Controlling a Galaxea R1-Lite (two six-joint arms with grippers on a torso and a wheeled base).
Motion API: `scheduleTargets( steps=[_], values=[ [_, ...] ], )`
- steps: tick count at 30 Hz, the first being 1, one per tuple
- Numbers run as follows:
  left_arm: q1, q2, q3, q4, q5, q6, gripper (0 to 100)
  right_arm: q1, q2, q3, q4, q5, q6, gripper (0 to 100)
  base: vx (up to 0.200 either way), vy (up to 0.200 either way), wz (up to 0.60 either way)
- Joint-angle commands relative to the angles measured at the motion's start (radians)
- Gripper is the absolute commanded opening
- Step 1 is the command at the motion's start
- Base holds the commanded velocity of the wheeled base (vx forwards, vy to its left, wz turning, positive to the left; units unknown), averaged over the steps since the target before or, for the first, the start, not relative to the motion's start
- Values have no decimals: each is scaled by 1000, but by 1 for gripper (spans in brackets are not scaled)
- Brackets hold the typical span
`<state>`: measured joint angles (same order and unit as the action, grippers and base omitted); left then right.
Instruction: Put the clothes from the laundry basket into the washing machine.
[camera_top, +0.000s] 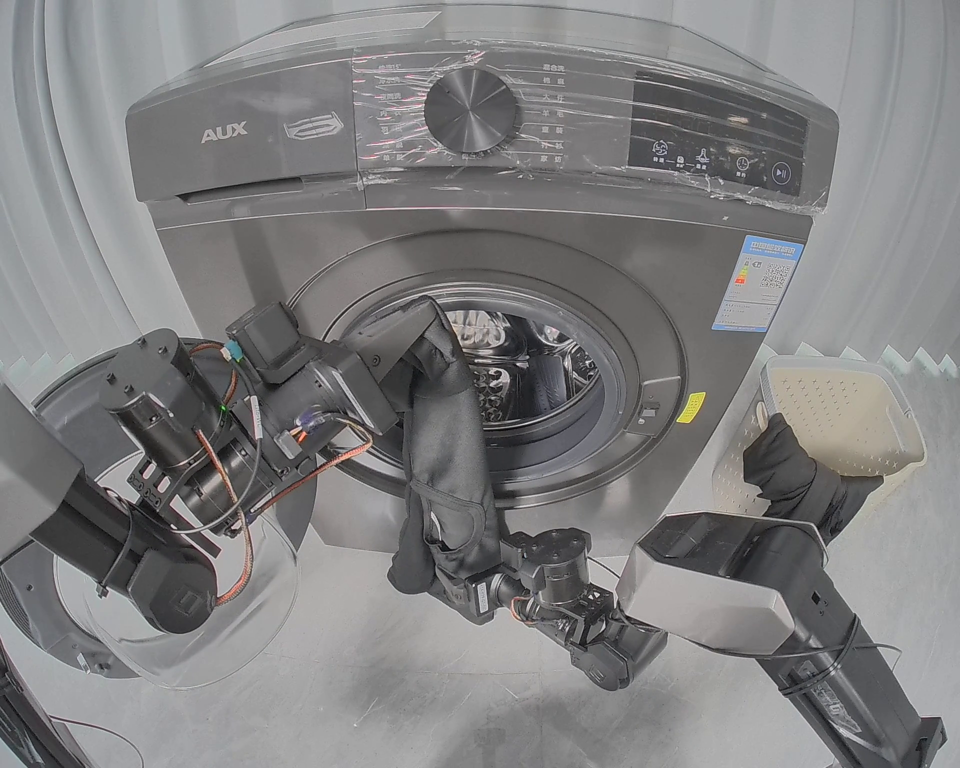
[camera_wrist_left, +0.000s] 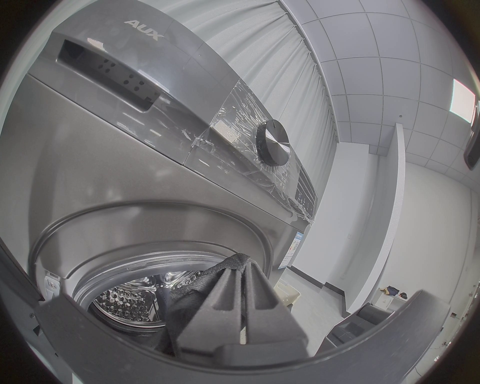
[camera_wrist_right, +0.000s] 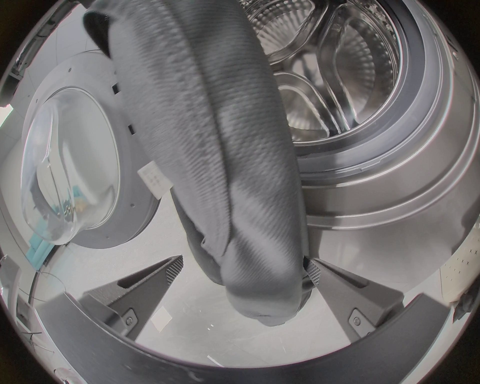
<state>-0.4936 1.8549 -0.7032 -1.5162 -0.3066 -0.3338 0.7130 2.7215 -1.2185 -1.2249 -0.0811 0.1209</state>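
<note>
Left end effector (camera_top: 430, 315) is pinching the garment (camera_top: 445, 450) by its top end, fingers shut on the cloth, at the upper left of the drum mouth (camera_top: 540, 375). It is probably holding high so the cloth hangs free for feeding in. Right end effector (camera_top: 462, 585) is sitting below the drum mouth with its fingers spread. The garment's tail is dangling between them and brushing one finger (camera_wrist_right: 310, 270), likely so the tail can be lifted inward.

Garment is showing dark grey, ribbed knit, limp and long, draping across the drum mouth and not yet inside. Basket (camera_top: 850, 400), right of the drum mouth, is holding another dark piece (camera_top: 795, 475).
</note>
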Motion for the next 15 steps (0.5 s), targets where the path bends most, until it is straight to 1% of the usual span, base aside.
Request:
scheduleTargets(
  steps=[1, 7, 8, 11, 12, 15],
  values=[
    [0, 0, -2, -1, 0, -1, 0, -9, 21, -38, 1, 0, 5, 100, 0, 0, 0],
    [1, -2, -2, -4, 0, -2, 0, -10, 32, -61, -1, 0, 6, 100, 0, 0, 0],
    [1, -2, -2, -4, 0, -2, 0, -10, 34, -64, -1, -2, 6, 0, 0, 0, 0],
    [1, -2, -1, -4, 0, -4, 0, -10, 35, -65, -2, -2, 6, 0, 0, 0, 0],
    [1, -2, -1, -6, 0, -10, 0, -10, 37, -65, -4, -2, 6, 0, 0, 0, 0],
    [4, 0, -1, -7, 1, -13, 0, -9, 40, -62, -7, -3, 6, 0, 0, 0, 0]
  ],
)
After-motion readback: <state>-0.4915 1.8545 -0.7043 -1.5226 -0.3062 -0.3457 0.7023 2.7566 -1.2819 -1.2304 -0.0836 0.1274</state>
